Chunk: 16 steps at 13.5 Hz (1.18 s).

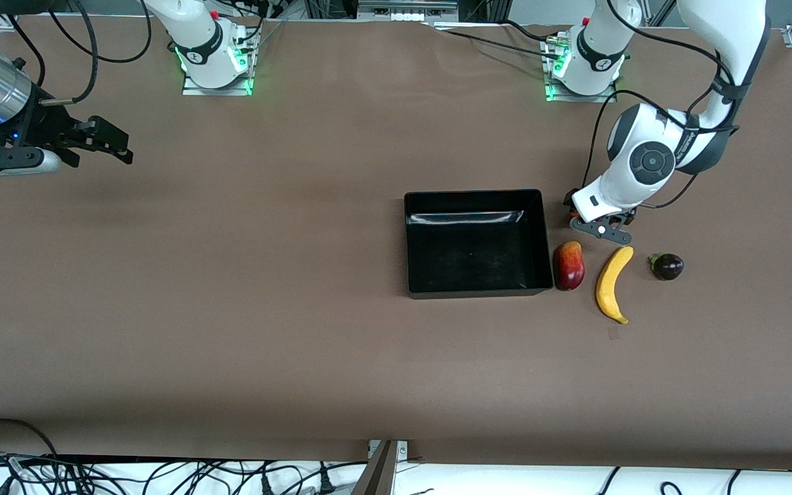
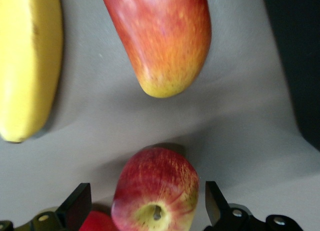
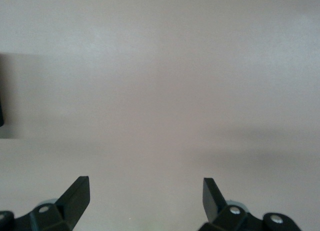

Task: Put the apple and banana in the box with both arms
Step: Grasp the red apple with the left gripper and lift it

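Left gripper (image 2: 142, 208) stood spread around the apple (image 2: 155, 191), untouching, beside the box (image 1: 476, 242) toward the left arm's end of the surface; the banana (image 1: 612, 284) lay nearby. Right gripper (image 3: 145, 198) waited spread over bare surface.

in the front view the left arm's wrist hides the apple (image 2: 155, 191), and of the left pincer (image 1: 602, 230) only its lower edge shows. in the left wrist view the picture's edge cuts the apple, the banana (image 2: 27, 61) and the red-and-orange fruit (image 2: 162, 38); a red thing (image 2: 97, 222) beside the apple is too cut off to tell. the right arm runs off the front view's edge, its pincer (image 1: 104, 144) just inside. the small dark fruit (image 1: 667, 266) is too small to name.
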Each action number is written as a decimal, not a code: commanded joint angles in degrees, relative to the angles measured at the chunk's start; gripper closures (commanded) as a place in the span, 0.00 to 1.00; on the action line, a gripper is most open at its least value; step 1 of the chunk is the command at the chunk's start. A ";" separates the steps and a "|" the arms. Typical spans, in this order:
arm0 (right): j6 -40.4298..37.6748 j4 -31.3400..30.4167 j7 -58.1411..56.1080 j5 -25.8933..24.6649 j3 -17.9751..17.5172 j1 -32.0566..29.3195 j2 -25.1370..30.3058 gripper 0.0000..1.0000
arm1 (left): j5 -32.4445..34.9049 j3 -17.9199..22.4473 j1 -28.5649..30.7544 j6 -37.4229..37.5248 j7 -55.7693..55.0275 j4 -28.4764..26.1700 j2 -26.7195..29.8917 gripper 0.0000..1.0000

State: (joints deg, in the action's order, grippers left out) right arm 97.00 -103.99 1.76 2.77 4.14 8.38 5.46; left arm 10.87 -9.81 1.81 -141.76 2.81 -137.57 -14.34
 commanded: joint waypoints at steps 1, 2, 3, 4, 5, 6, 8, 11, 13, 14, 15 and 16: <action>0.56 0.36 -0.17 -1.45 -1.33 -1.09 0.08 0.00 | 1.09 -0.48 0.39 -2.38 0.62 -1.03 -2.10 0.34; 0.30 0.63 -0.17 -1.63 -1.33 -1.18 0.08 0.00 | 1.09 -0.48 0.39 -2.04 0.70 -0.86 -2.01 0.64; 0.47 0.72 -0.17 -1.63 -1.24 -1.18 0.08 0.00 | 1.09 -0.48 0.47 -1.86 0.71 -0.68 -2.01 0.84; 0.56 1.85 -0.44 -2.06 -1.33 -1.09 -0.01 0.00 | 1.09 -0.48 0.39 -1.60 0.62 -0.33 -1.75 0.91; 0.12 4.04 -0.35 -2.85 -1.42 -0.92 -1.40 0.00 | 1.00 -0.57 0.39 -0.55 0.44 0.11 -1.05 0.91; -0.40 6.06 -0.44 -2.94 -1.33 -0.83 -2.20 0.00 | 1.00 -0.83 0.13 1.64 0.44 1.42 0.52 0.91; -0.41 6.69 -0.18 -2.86 -1.07 -0.91 -2.21 0.00 | 0.21 -4.06 0.12 11.01 0.09 7.54 2.03 0.91; -0.67 7.13 -0.09 -2.33 -1.07 -0.91 -2.56 0.00 | -6.26 -8.20 -0.40 28.67 -1.13 23.44 0.72 0.90; -0.41 7.13 0.00 -2.94 -1.24 -0.83 -2.56 0.00 | -12.25 -10.05 -1.36 33.47 -5.68 30.06 -2.09 0.90; -0.15 7.13 -0.43 -3.12 -1.16 -0.91 -2.65 0.00 | -12.62 -10.49 -2.68 32.78 -9.80 30.60 -3.40 0.90; -0.06 7.13 -0.70 -3.30 -1.07 -0.91 -2.73 0.00 | -12.45 -10.41 -5.65 30.51 -14.19 30.70 -4.64 0.90; -0.14 7.13 -0.61 -3.82 -0.98 -1.00 -2.91 0.00 | -11.75 -10.32 -8.37 28.57 -17.80 30.52 -6.13 0.90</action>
State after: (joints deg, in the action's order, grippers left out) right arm 97.53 -98.24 1.76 0.20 3.72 8.28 3.33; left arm -0.66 -20.21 -2.14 -110.98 -8.55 -109.18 -15.61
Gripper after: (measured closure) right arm 0.000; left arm 0.330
